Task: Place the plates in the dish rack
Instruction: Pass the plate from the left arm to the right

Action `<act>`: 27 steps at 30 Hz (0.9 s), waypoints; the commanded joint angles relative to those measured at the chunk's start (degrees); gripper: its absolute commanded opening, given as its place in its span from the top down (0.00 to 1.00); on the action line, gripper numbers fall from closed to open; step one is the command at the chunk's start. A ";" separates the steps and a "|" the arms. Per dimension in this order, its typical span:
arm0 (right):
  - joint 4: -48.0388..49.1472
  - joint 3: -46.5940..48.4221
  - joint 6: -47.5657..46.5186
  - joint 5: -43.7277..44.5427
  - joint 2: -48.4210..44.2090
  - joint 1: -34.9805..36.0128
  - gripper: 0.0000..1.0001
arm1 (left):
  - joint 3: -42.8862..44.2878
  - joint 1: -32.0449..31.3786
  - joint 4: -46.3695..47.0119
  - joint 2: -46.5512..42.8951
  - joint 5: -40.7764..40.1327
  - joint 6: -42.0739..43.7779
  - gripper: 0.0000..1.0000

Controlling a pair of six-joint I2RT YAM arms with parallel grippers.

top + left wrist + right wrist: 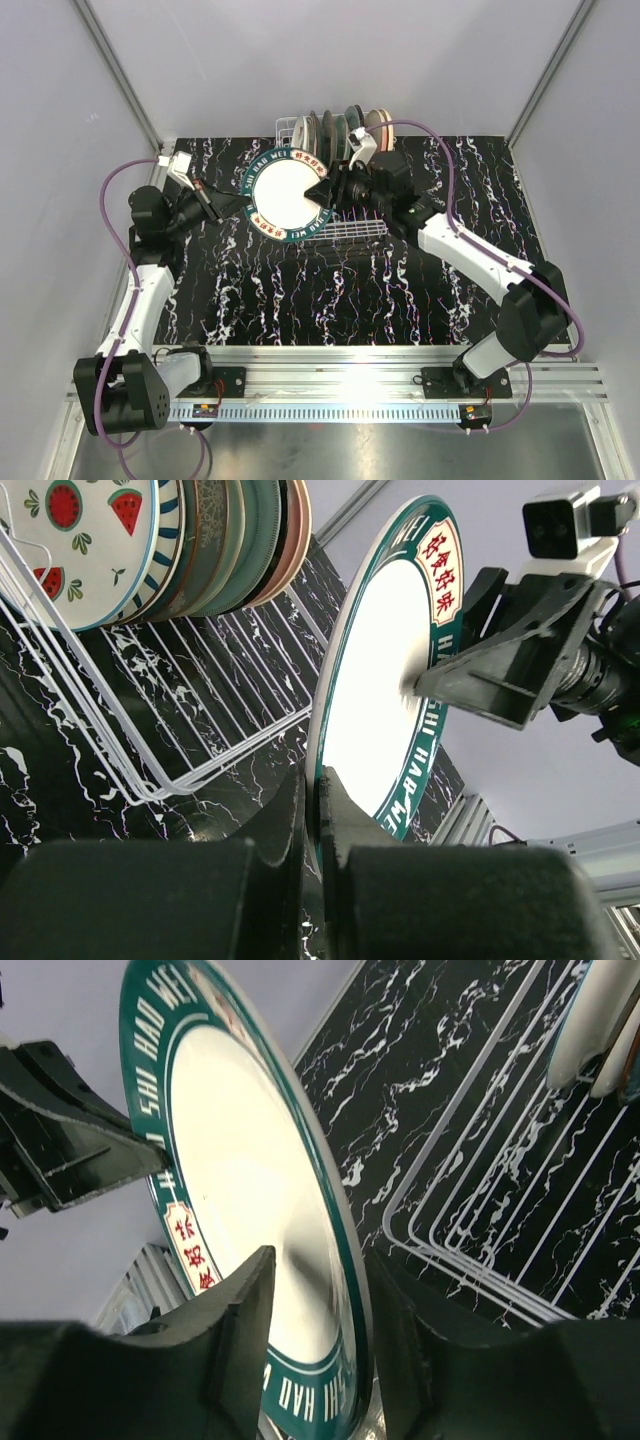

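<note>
The white wire dish rack (352,231) was set at the middle of the far edge of the black, white-veined marble-pattern table (350,300). In its far part a row of round plates (340,128) was stood on edge, face to face. Nearest the left wrist camera was a white plate painted with red watermelon slices (85,540), with blue-striped, grey-brown, mint-green and peach rims lined up behind it.

A white round plate with a dark green rim (283,195) was held clear of the table, nearly flat, by the rack's left near corner. The left gripper (316,780) was extended from the left and clenched on the plate's rim. The right gripper (322,1270) was set astride the opposite rim, one of its fingers (480,670) laid against the white face — it was not yet clamped.

On the green rim "SHI HAO WEI" was lettered in white capitals, and red Chinese characters were printed on a cream panel (440,575).
</note>
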 commanded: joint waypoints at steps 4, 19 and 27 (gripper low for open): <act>3.53 -1.95 -3.57 -7.41 -5.79 -0.06 0.72 | 2.18 -0.27 3.42 -0.19 0.02 0.77 0.98; 2.13 0.67 -0.31 -2.86 -4.49 -0.06 1.00 | 5.24 -0.36 -11.29 -2.99 -11.19 9.36 0.22; -7.71 11.12 -4.45 9.87 -1.51 -0.06 1.00 | 7.63 -1.06 -25.91 -7.92 -37.29 16.67 0.01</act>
